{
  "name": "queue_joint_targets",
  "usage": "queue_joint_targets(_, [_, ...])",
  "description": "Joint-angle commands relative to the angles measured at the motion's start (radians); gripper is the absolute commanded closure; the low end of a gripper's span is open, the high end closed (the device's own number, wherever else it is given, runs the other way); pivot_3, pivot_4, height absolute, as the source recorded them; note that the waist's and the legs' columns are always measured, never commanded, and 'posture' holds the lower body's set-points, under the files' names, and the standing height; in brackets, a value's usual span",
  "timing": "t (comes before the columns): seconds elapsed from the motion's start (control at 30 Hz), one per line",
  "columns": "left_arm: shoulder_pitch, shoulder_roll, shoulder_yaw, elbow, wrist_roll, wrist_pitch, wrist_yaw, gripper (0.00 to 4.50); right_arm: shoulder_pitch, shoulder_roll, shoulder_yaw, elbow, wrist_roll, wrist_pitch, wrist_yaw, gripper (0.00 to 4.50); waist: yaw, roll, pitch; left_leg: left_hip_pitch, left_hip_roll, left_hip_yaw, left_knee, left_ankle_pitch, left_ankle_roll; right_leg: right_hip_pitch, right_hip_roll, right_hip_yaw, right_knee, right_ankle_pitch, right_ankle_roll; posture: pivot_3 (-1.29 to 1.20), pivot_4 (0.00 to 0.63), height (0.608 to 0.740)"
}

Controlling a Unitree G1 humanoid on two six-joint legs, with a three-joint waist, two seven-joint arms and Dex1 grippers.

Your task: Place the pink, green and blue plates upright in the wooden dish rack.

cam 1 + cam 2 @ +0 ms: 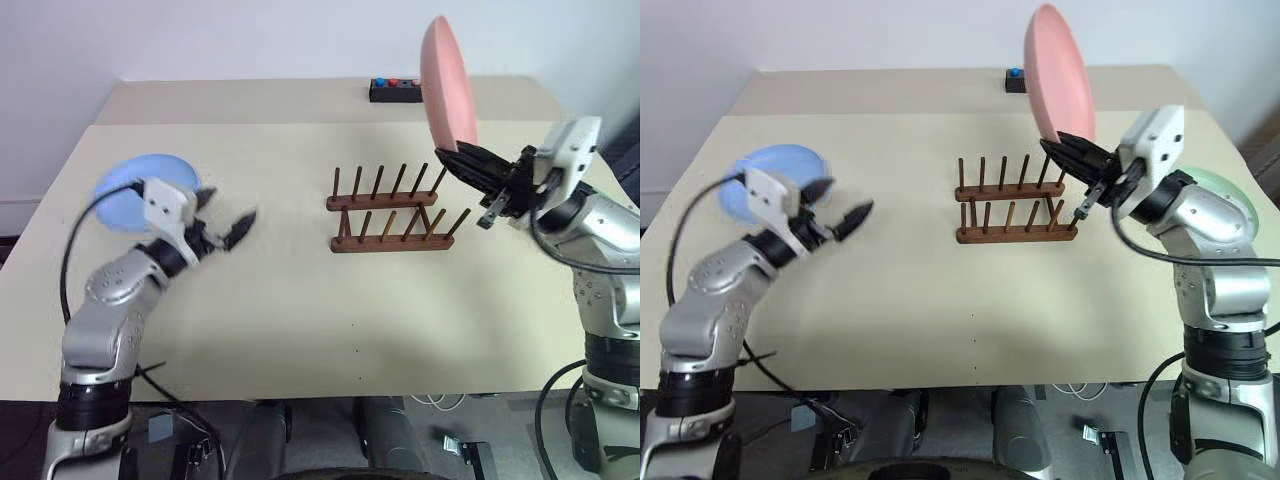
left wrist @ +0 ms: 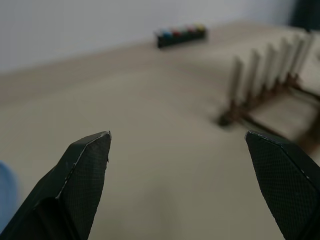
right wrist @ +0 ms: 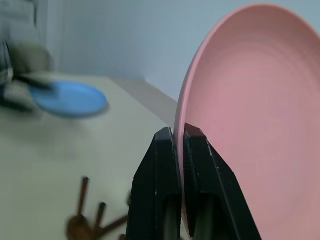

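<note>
Big beige bench point(image 1: 300, 330) carrying everything. Salmon pink round plastic plate point(image 1: 447, 83) held up on edge above the right end of the rack, rim pinched tight in the right pincer point(image 1: 447, 156). Light blue round plate point(image 1: 780, 170) lying flat at the far left of the bench, just behind the left pincer point(image 1: 838, 205), which hovers wide open with nothing in it. Mint green plate point(image 1: 1220, 187) peeking out at the right edge behind the right arm. Small dark brown wooden dish rack point(image 1: 392, 210) mid-bench, pegs bare. Black box with coloured buttons point(image 1: 396, 89) at the far edge.
</note>
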State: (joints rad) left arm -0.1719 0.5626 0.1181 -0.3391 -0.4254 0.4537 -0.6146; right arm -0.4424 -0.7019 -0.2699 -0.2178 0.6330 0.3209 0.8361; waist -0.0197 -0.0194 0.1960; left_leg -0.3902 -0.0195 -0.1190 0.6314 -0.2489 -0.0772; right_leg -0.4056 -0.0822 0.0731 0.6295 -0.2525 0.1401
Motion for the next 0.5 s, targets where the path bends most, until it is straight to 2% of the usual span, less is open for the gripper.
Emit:
queue_joint_targets(0.03, [0.048, 0.033, -0.079, -0.086, 0.002, -0.021, -0.095, 0.10, 0.013, -0.032, -0.090, -0.048, 0.148, 0.093, 0.027, 4.50, 0.004, 0.000, 0.000, 0.000, 0.000, 0.000, 0.000, 0.000, 0.000, 0.000, 0.000, 0.000, 0.000, -0.001, -0.001, 0.00, 0.150, 0.740])
queue_joint_targets(0.27, [0.045, 0.004, -0.171, -0.102, 0.033, -0.037, -0.103, 0.10, 0.018, -0.021, -0.131, -0.020, 0.270, 0.203, 0.016, 4.50, 0.004, 0.001, 0.000, 0.000, 0.000, 0.000, 0.000, 0.000, 0.000, 0.000, 0.000, 0.000, 0.000, -0.001, -0.001, 0.00, 0.150, 0.740])
queue_joint_targets(0.5, [0.032, -0.017, -0.219, -0.100, 0.065, -0.045, -0.102, 0.10, 0.043, -0.011, -0.118, 0.026, 0.286, 0.243, 0.043, 4.50, 0.004, 0.001, 0.000, 0.000, 0.000, 0.000, 0.000, 0.000, 0.000, 0.000, 0.000, 0.000, 0.000, 0.000, 0.001, 0.00, 0.150, 0.740])
